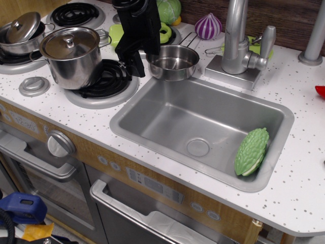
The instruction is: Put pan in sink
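Note:
The pan [173,62], a small shallow shiny steel saucepan with a wire loop handle pointing back right, is at the back left edge of the sink [152,109]. It is upright and has no lid. My black gripper [144,63] comes down from the top and sits at the pan's left rim. One finger [134,65] shows outside the rim and the other is hidden behind it, but the gripper is open, not shut on the rim. The sink is a grey rectangular basin with a round drain [198,147].
A green bumpy toy vegetable [252,151] lies in the sink's front right corner. The faucet [236,43] stands just right of the pan. A tall lidded pot [71,53] sits on the front burner and a smaller lidded pot [23,30] at the back left. A purple vegetable [208,25] sits behind the pan.

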Robot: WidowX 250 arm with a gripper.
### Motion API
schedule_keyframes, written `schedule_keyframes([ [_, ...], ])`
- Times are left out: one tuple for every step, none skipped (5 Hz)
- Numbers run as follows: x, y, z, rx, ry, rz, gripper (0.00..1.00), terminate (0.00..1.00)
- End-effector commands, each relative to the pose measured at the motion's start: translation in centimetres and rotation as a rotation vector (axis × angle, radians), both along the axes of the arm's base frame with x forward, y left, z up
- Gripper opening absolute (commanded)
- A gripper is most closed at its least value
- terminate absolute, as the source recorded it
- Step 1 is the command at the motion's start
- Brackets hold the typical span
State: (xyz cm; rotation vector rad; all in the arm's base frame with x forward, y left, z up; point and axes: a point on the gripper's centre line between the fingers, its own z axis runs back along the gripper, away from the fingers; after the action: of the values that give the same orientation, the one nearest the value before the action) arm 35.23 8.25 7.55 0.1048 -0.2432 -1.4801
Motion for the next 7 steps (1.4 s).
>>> schedule_keyframes([
  [0.0,0.0,0.0,0.000,0.000,0.000,1.00,0.00],
  [2.2,-0.8,0.1,0.004,-0.009,0.082,1.00,0.00],
  [3.7,-0.6,-0.3,-0.003,-0.036,0.144,1.00,0.00],
  [5.0,0.1,-1.0,-0.016,-0.083,0.182,1.00,0.00],
  [5.8,0.6,-1.8,-0.018,-0.106,0.174,1.00,0.00],
  [6.1,0.9,-2.8,-0.063,-0.112,0.167,1.00,0.00],
  [6.7,1.2,-4.1,-0.093,-0.127,0.172,1.00,0.00],
])
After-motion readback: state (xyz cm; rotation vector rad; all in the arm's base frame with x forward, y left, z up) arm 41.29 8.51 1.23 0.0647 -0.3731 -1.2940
